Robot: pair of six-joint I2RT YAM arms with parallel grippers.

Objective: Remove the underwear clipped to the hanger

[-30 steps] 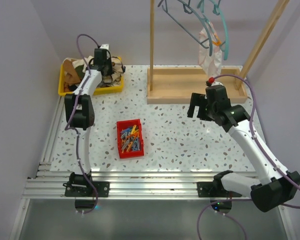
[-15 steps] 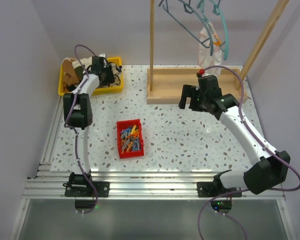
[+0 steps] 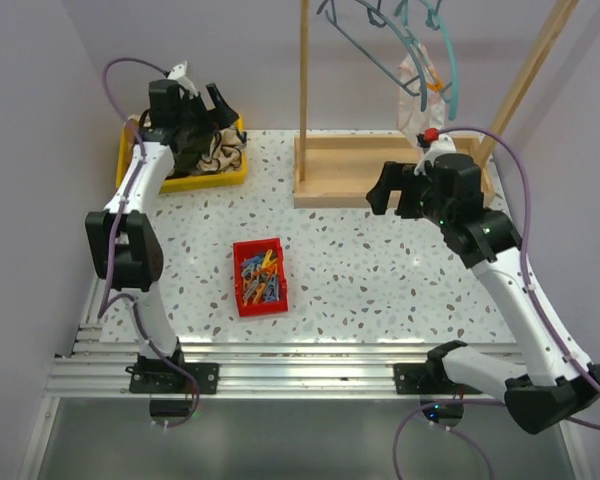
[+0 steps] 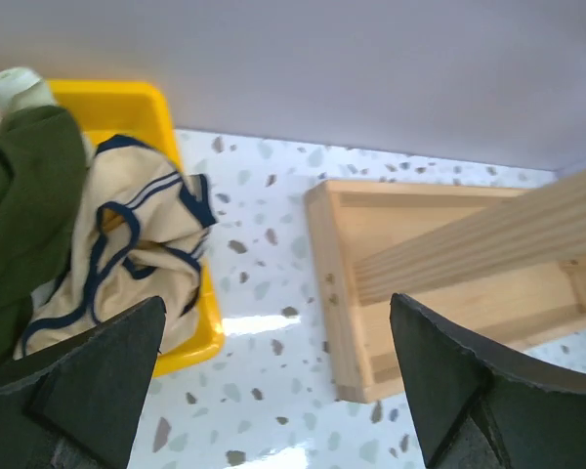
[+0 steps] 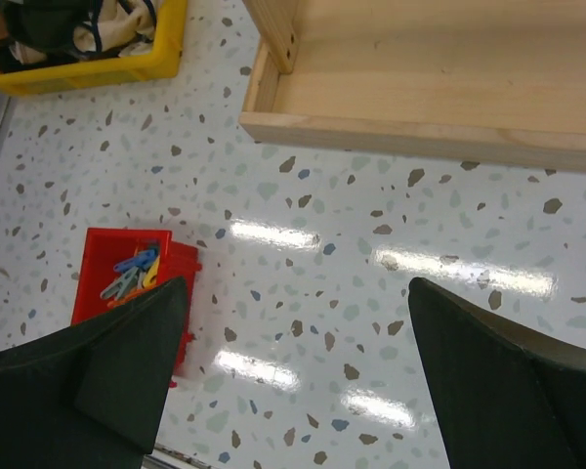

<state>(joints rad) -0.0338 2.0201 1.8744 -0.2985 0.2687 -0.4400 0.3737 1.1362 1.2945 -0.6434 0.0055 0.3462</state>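
beige underwear (image 4: 127,254) in the yellow bin (image 4: 190,347), pale pink underwear (image 3: 420,105) on the teal hanger (image 3: 450,70), both arms empty-handed

left gripper (image 4: 276,313) is up over the bin, off to the left of the wooden stand (image 3: 330,170), fingers spread wide with nothing between them. The beige pair lies beside a dark green garment (image 4: 20,215). The pink pair hangs above the stand's right end. right gripper (image 3: 395,190) sits just in front of the stand's base, also gaping and holding nothing. red box of pegs (image 3: 258,277) is well in front of the stand.
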